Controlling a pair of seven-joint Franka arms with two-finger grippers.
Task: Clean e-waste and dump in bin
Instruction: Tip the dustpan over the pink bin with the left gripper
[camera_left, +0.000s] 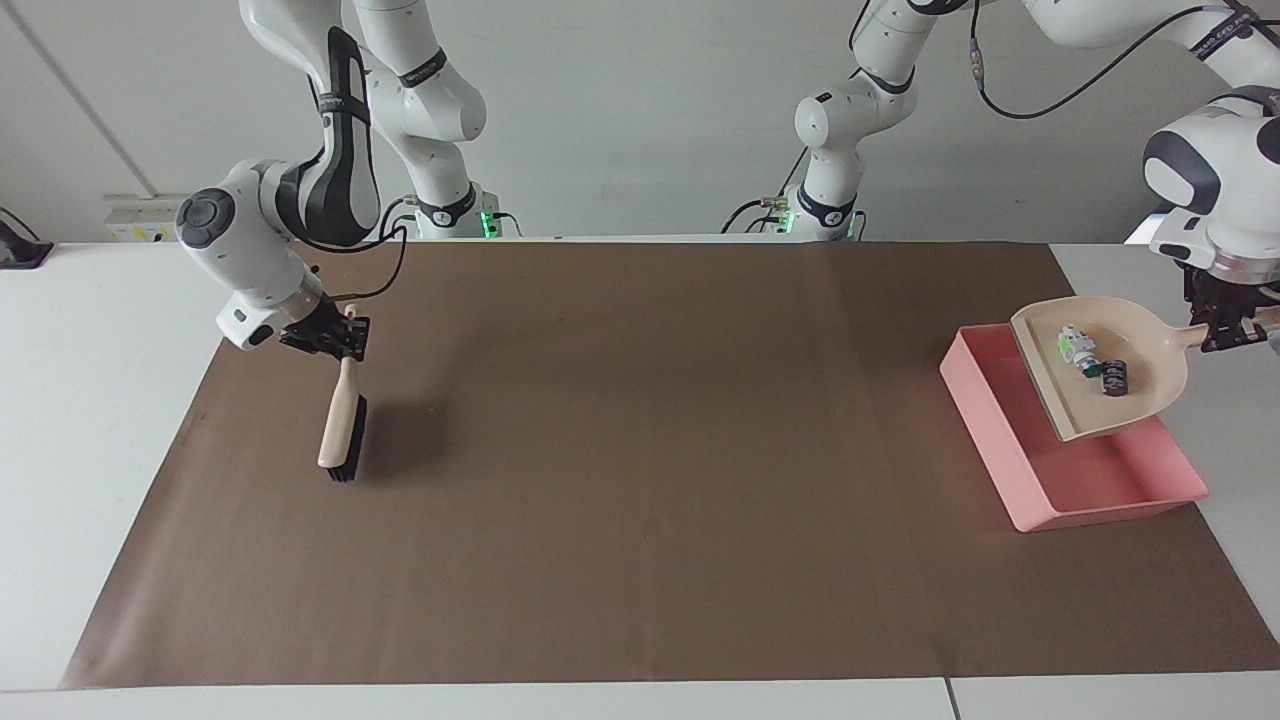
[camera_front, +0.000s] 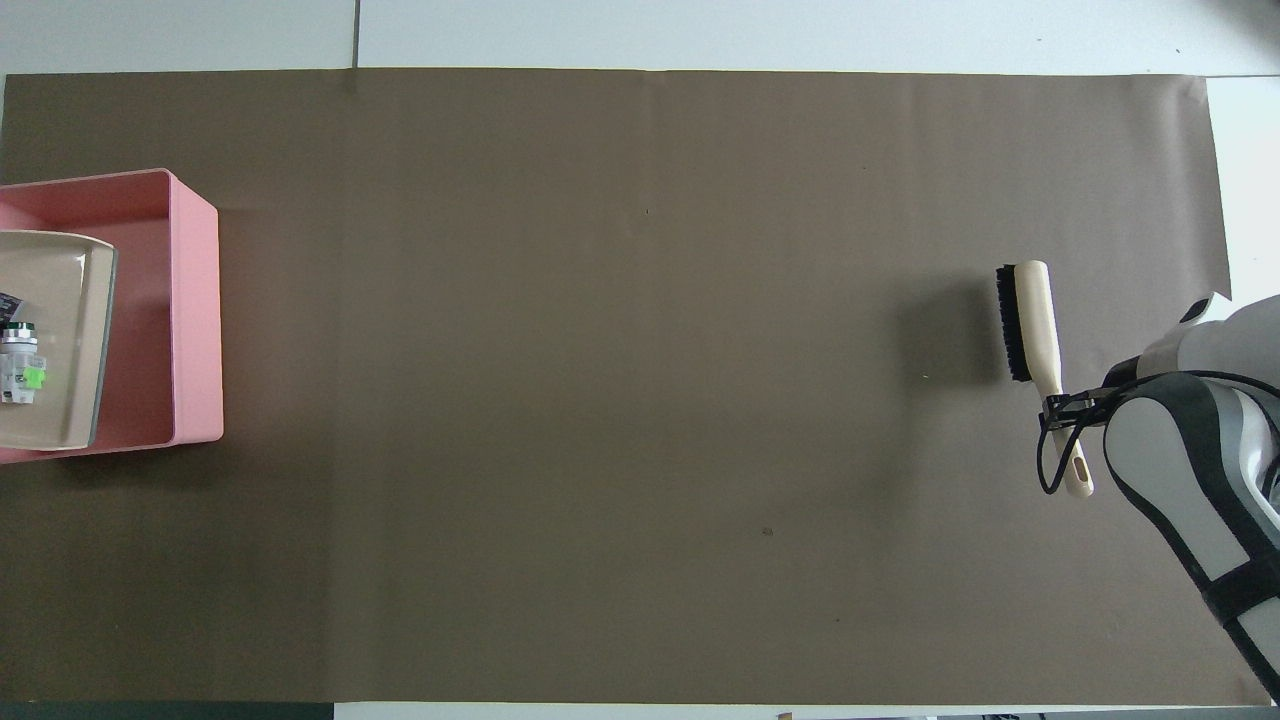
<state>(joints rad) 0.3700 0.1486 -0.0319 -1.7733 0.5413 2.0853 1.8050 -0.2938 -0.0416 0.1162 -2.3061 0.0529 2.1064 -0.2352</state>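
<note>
At the left arm's end of the bench, the left gripper (camera_left: 1228, 330) was clamped on the handle of the cream dustpan (camera_left: 1150, 360), tilted over the pink bin (camera_left: 1010, 440). Both e-waste parts, white (camera_left: 1072, 348) and dark (camera_left: 1112, 377), lay in the pan. Near the right arm's end, the right gripper (camera_left: 335, 338) gripped the hand brush (camera_left: 338, 425) over the brown mat (camera_left: 640, 450).

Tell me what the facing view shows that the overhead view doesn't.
Only the facing view shows the left claw gripping the dustpan handle. Both views show the mat's edge nearest the robots. Both show the dustpan over the pink bin, with the white part and dark block inside it.
</note>
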